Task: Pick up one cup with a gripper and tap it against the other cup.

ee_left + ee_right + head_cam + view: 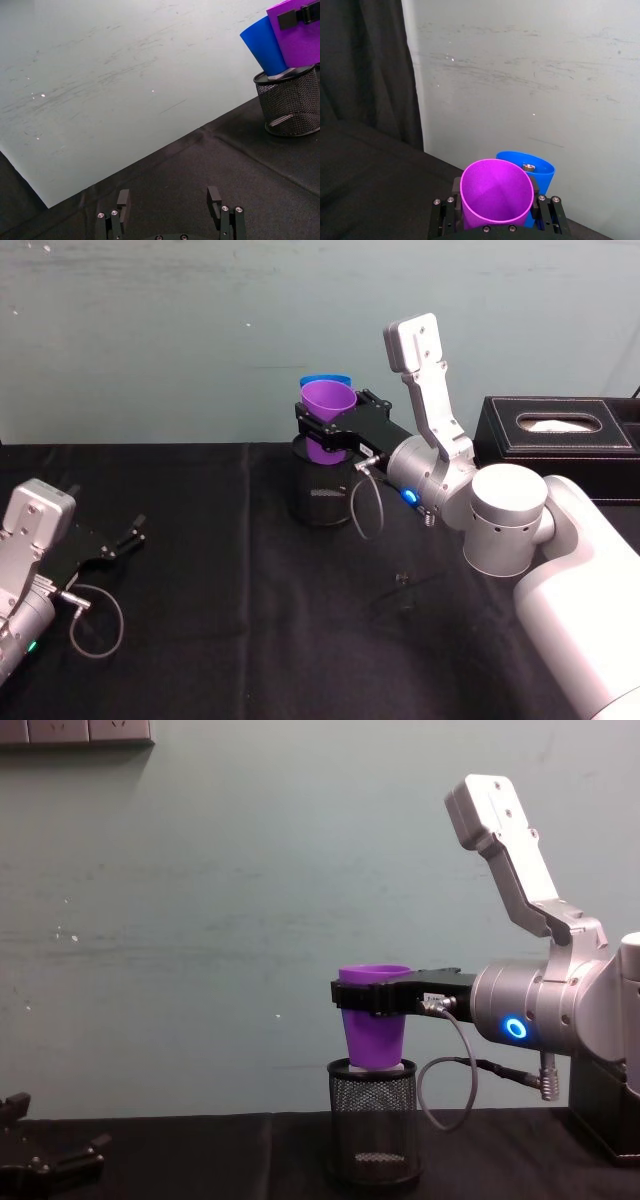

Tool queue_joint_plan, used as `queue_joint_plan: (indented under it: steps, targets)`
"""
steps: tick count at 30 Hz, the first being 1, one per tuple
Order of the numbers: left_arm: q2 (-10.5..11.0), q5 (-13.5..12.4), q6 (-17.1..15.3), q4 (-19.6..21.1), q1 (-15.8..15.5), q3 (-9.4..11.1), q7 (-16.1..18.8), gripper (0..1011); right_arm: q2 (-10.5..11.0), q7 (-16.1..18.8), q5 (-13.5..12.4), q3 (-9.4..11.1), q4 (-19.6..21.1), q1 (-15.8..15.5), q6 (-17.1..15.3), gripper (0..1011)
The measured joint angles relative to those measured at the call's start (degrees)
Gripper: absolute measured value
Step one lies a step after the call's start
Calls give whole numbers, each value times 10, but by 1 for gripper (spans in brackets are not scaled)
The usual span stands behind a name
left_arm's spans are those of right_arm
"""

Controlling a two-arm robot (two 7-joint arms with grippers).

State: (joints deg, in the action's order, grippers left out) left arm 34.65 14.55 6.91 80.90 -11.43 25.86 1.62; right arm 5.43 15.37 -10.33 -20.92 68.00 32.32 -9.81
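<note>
The purple cup (328,400) is clamped in the right gripper's (330,430) fingers above the mesh pen holder (318,495) near the table's (200,540) far edge. It is apparently touching the blue cup (322,380), as tapping requires. The left gripper (125,538) is parked at the near left corner, fingers apart.

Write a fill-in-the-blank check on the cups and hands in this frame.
1. The right hand is shut on a cup coloured ____.
2. The wire-mesh pen holder under it is coloured ____.
3. The other cup, close behind, is coloured ____.
4. The left hand, low on the robot's left, has its fingers ____.

Missing words: purple; black; blue; open.
</note>
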Motion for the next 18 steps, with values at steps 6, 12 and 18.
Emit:
queue_joint_plan:
  steps: [6,12,18]
  targets:
    - [0,0,0,0,0,0,0,1000,0,0,0,0,0,0,0,744]
    - [0,0,0,0,0,0,0,1000,0,0,0,0,0,0,0,744]
    - [0,0,0,0,0,0,0,1000,0,0,0,0,0,0,0,744]
